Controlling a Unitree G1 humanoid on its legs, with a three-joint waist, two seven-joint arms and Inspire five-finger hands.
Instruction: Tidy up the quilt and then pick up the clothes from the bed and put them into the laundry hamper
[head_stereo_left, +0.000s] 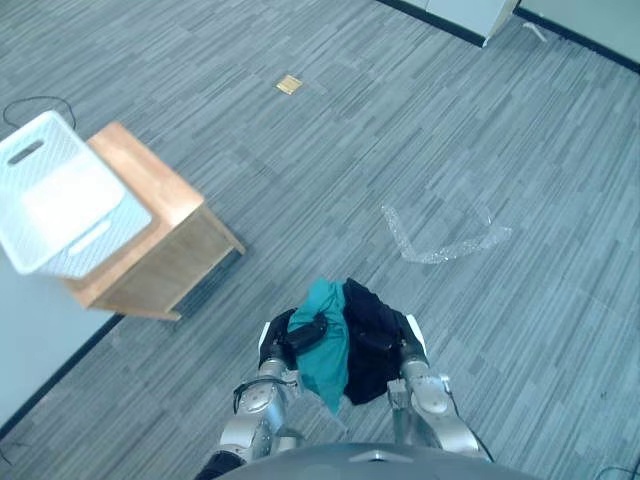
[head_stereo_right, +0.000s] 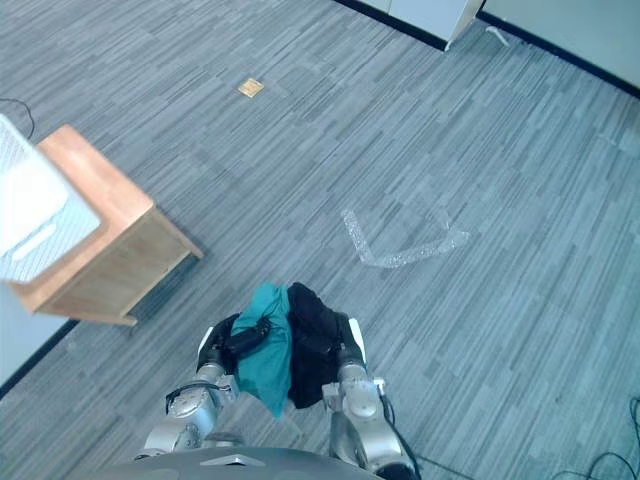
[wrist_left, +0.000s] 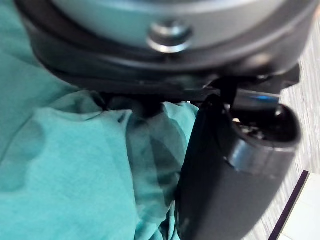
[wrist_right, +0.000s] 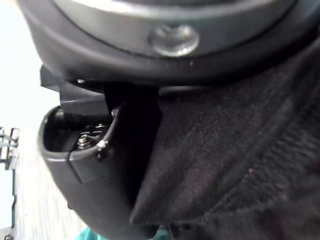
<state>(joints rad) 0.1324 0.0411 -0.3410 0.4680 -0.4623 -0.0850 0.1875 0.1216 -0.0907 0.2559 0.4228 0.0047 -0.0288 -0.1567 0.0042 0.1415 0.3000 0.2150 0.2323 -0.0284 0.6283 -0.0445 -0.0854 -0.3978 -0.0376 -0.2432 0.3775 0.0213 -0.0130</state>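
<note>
My left hand (head_stereo_left: 300, 338) has its fingers curled round the teal garment (head_stereo_left: 326, 355), which hangs from them above the floor (head_stereo_left: 450, 120). My right hand (head_stereo_left: 408, 338) has its fingers closed on the black garment (head_stereo_left: 368, 312), which touches the teal one side by side. The white laundry hamper (head_stereo_left: 75, 140) stands on the left end of the wooden table (head_stereo_left: 150, 185), well apart from both hands, ahead and to my left.

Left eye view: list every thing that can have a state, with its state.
teal garment: hanging from the left robot hand.
black garment: hanging from the right robot hand.
left robot hand: shut on teal garment.
right robot hand: shut on black garment.
laundry hamper: upright on the wooden table, apparently empty.
</note>
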